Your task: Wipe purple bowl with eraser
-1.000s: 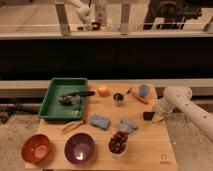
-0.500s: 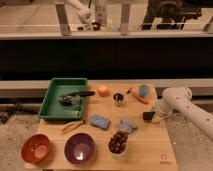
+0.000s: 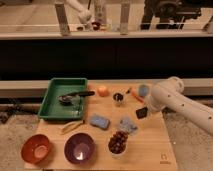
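Note:
The purple bowl (image 3: pixel 80 148) stands upright at the front of the wooden table, left of centre, with a pale shiny inside. My gripper (image 3: pixel 143 111) is at the table's right side, at the end of the white arm (image 3: pixel 175 100), well to the right of and behind the bowl. It is shut and empty, held well above the table top. The eraser is apart from the bowl.
An orange-red bowl (image 3: pixel 36 148) sits left of the purple one. A green tray (image 3: pixel 54 100) with a black-handled tool (image 3: pixel 75 96) is at the back left. An orange (image 3: pixel 102 91), small dark cup (image 3: pixel 118 98), blue cup (image 3: pixel 143 90), blue sponge (image 3: pixel 99 121), grey cloth (image 3: pixel 127 125) and bowl of grapes (image 3: pixel 118 142) are spread between.
My empty gripper has moved a little to the left, toward the table's middle. Everything else stays in place.

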`<state>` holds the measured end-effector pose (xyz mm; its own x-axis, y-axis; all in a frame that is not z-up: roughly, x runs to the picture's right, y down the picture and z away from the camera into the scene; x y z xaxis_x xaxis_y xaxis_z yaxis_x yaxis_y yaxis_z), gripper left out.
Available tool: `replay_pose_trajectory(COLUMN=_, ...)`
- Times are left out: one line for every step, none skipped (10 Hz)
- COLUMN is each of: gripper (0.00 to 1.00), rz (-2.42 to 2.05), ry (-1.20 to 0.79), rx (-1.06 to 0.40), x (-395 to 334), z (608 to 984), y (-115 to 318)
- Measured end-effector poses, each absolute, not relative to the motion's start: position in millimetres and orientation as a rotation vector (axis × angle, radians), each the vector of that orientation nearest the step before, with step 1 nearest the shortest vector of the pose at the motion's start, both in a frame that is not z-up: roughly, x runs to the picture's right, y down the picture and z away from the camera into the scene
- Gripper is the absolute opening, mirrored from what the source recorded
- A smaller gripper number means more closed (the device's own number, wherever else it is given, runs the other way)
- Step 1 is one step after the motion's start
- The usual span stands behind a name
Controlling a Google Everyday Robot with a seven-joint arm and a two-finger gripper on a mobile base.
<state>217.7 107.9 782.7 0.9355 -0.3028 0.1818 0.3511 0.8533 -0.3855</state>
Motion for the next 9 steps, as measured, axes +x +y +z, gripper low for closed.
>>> replay_pose_trajectory(gripper=0.00, rz=-0.416, ry=-0.132, rx=-0.424, x=194, z=777, y=109)
replay_pose_trajectory(gripper=0.00, rz=-0.493, ry=-0.151, rx=-0.423, x=169, z=772, y=114)
replay_pose_trajectory(gripper=0.00, rz=-0.555, ry=-0.169, rx=-0.422, x=148, z=768, y=119)
replay_pose_trajectory(gripper=0.00, rz=-0.654, ry=-0.205, rx=-0.419, x=118, z=759, y=127)
replay_pose_trajectory(gripper=0.00, rz=-0.741, ry=-0.238, rx=-0.415, x=93, z=749, y=136)
replay_pose_trajectory(gripper=0.00, rz=-0.816, ry=-0.266, rx=-0.406, x=70, z=739, y=143)
replay_pose_trajectory(gripper=0.00, rz=-0.872, ry=-0.289, rx=-0.396, x=50, z=731, y=147)
replay_pose_trajectory(gripper=0.00, rz=-0.950, ry=-0.327, rx=-0.386, x=21, z=721, y=151)
replay_pose_trajectory(gripper=0.00, rz=-0.994, ry=-0.350, rx=-0.379, x=5, z=716, y=153)
